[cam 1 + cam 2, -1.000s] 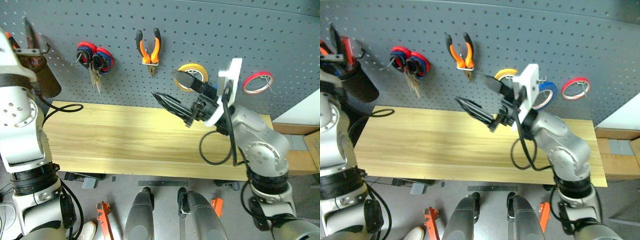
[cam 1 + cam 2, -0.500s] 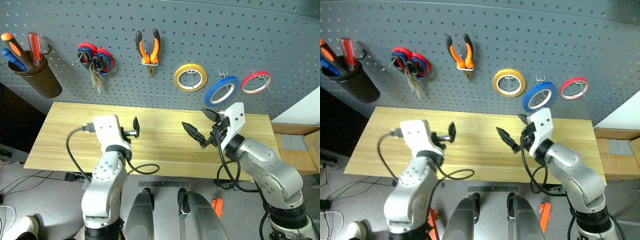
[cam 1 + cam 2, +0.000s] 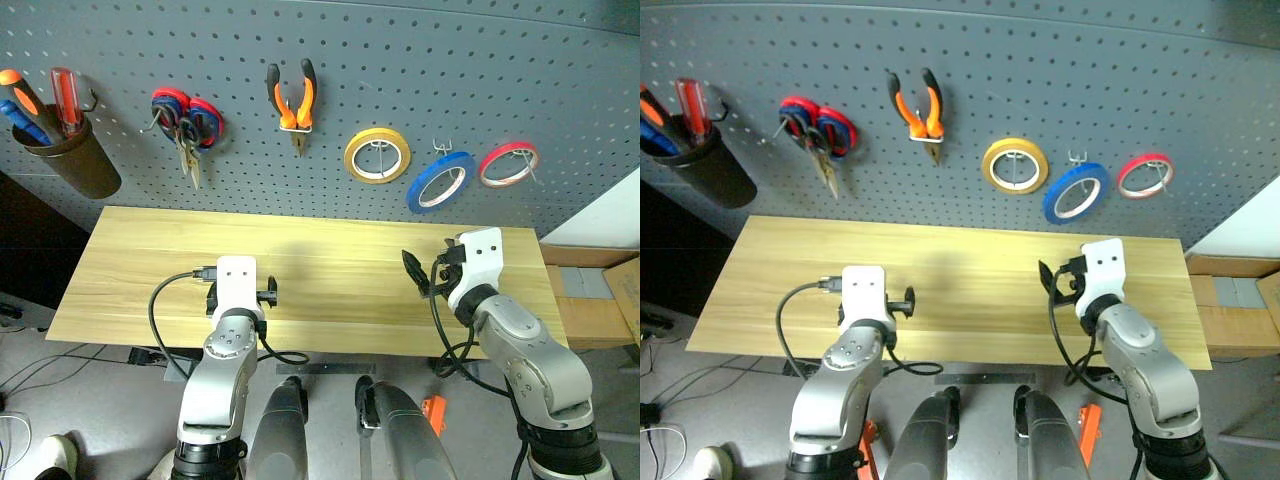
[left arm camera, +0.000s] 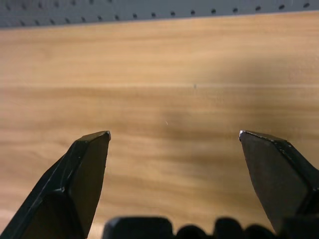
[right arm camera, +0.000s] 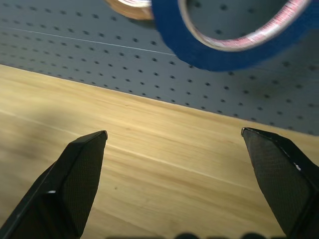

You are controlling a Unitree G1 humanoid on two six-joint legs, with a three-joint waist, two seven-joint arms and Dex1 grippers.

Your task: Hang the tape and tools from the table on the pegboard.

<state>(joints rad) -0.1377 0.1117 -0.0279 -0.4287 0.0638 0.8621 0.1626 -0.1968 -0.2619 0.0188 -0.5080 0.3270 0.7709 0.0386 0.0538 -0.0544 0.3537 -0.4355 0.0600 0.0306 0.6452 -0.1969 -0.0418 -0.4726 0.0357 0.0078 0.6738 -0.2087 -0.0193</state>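
The blue tape [image 3: 441, 183] hangs on a hook of the dark pegboard [image 3: 450, 60], between a yellow roll [image 3: 377, 155] and a red roll [image 3: 508, 165]. The orange-and-black pliers [image 3: 292, 95] hang further left. An orange-topped screwdriver [image 3: 14, 84] stands in the brown cup [image 3: 70, 160]. The wooden table [image 3: 330, 260] is bare. My left gripper [image 4: 174, 134] is open low over the table's front left. My right gripper [image 5: 174, 133] is open over the front right, with the blue tape [image 5: 199, 45] above and beyond it. Neither holds anything.
Red-and-blue-handled scissors [image 3: 190, 120] hang left of the pliers. A red-handled screwdriver [image 3: 65, 95] stands in the cup. Cables loop from both wrists over the table's front edge. A cardboard box [image 3: 620, 290] sits on the floor at the right.
Both arms have dropped from pegboard height to just above the table, the left one swinging in from the far left. The blue tape now shows fully on its hook.
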